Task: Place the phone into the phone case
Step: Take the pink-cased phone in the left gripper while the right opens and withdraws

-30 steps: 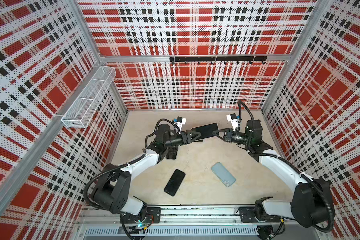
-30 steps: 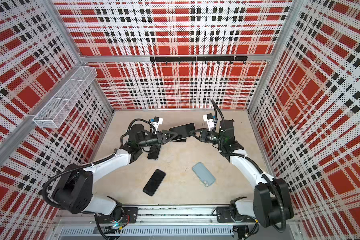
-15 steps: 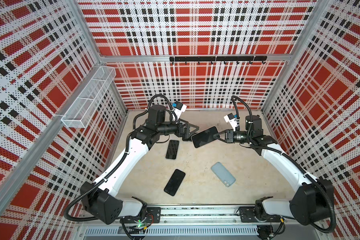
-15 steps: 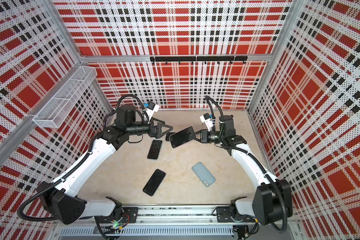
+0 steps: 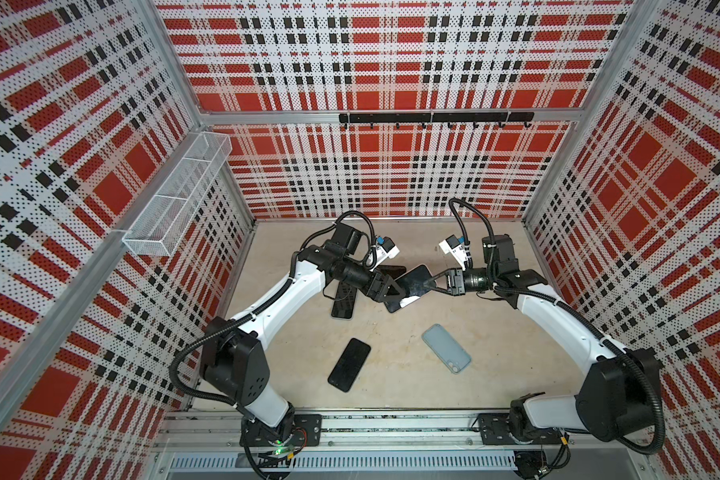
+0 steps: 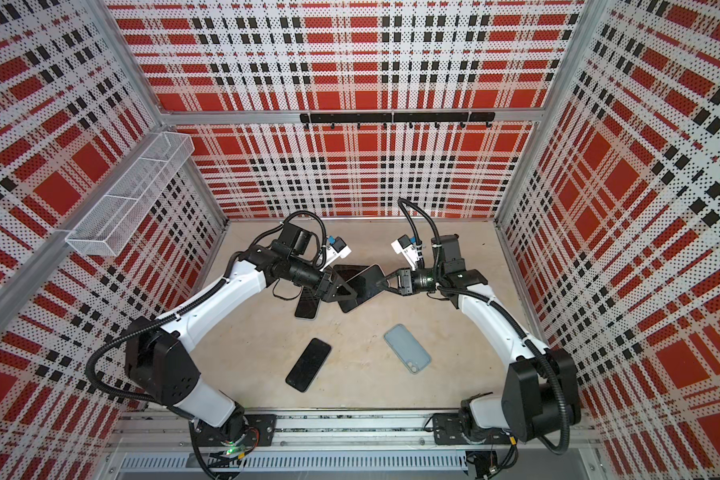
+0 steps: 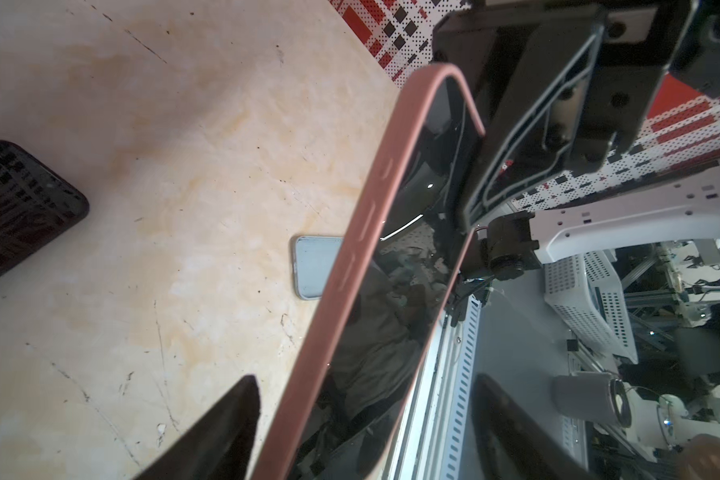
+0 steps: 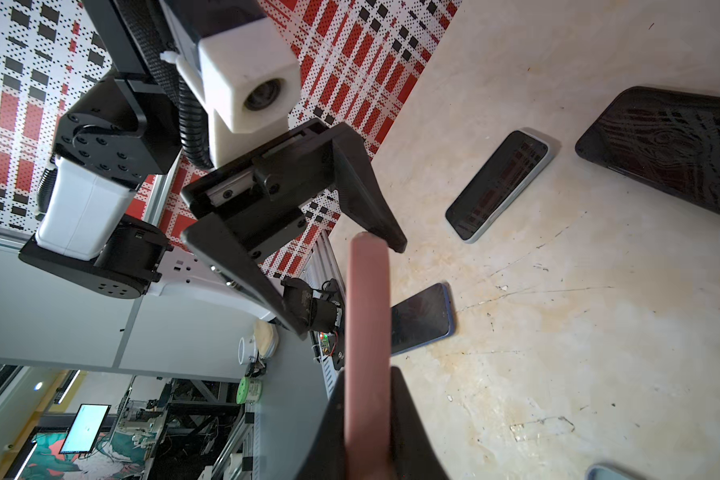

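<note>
Above the beige table (image 5: 391, 332), within plaid walls (image 5: 391, 62), your right gripper (image 5: 430, 284) pinches the phone (image 5: 416, 278), seated in its pink case (image 7: 350, 249); your left gripper (image 5: 395, 291) stands spread astride it. A basket (image 5: 175, 199) hangs on the wall.

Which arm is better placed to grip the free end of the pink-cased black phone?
Left, probably. The left fingers stand open on both sides of the free end of the black phone in its pink case. The right fingers are shut on its other end, holding it in the air.
</note>
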You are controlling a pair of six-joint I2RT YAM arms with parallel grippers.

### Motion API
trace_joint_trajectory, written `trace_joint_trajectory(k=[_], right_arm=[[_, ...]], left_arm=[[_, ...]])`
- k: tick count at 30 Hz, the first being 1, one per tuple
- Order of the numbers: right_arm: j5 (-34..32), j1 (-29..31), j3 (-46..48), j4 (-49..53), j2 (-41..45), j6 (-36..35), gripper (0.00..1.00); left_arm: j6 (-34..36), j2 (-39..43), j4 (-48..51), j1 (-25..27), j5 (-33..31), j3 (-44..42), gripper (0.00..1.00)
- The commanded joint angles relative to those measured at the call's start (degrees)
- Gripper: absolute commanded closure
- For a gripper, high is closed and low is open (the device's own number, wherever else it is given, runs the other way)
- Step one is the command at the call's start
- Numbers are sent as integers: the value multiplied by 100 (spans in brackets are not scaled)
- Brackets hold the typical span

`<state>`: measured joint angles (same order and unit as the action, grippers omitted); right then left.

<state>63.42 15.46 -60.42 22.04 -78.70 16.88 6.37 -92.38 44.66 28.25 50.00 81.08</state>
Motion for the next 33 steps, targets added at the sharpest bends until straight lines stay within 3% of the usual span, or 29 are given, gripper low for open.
trace_joint_trajectory(k=[1, 7, 13, 15, 17, 19, 21, 24, 26, 33], right_arm=[[251, 24, -265, -276, -10, -238, 100], [181, 26, -283, -310, -131, -215, 100], [23, -6, -252, -578, -233, 12, 100], [-56, -80, -238, -772, -255, 215, 100], [-65, -210, -158, -1183, -259, 589, 100], [-129, -312, -77, -1554, -245, 956, 93], [-289, -410, -64, -1696, -240, 1178, 81], [-638, -560, -84, -1721, -206, 1429, 61], [-930, -688, -92, -1598, -158, 1507, 55], [-2949, -892, -112, -263, 263, 1199, 52]], left_arm=[[146, -104, 174, 66, 370, 178, 33], [67, -124, 122, 110, 474, 148, 60], [-154, -53, -107, 91, 546, 37, 76], [-312, -22, -289, 80, 629, -58, 86], [-469, 9, -439, 53, 698, -133, 89], [-692, 16, -640, 18, 805, -236, 93], [-1038, 31, -958, -21, 862, -398, 99], [-1896, 118, -1857, -58, 755, -816, 100], [-2651, 200, -2680, -40, 522, -1204, 100], [-4619, 277, -4726, 315, -839, -2308, 100]])
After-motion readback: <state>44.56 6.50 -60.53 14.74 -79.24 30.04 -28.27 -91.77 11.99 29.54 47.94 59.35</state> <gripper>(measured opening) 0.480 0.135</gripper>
